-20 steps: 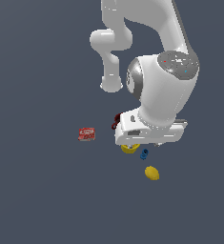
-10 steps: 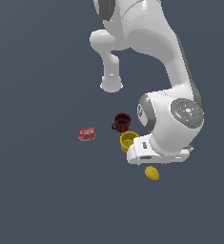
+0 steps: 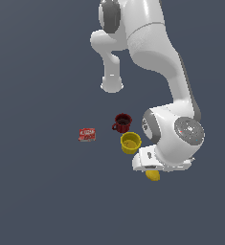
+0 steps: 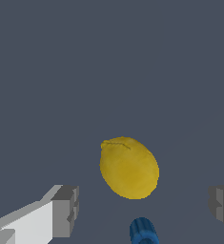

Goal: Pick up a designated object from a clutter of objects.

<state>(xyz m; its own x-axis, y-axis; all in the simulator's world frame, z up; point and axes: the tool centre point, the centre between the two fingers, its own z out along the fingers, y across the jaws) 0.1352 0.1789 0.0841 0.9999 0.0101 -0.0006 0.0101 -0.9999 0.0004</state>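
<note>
Between your jaws, spread wide and holding nothing, sits the lemon [image 4: 129, 167] on the worktop [image 4: 108, 57]. Judge it light, firm, rounded and apt to roll, so pinch across its narrow waist. Beside the lemon lies a tiny blue piece [image 4: 143, 231]; the yellow cup [image 3: 130, 142] stands near. Since a second ago, your arm has swung from over the cups to the lemon.
</note>
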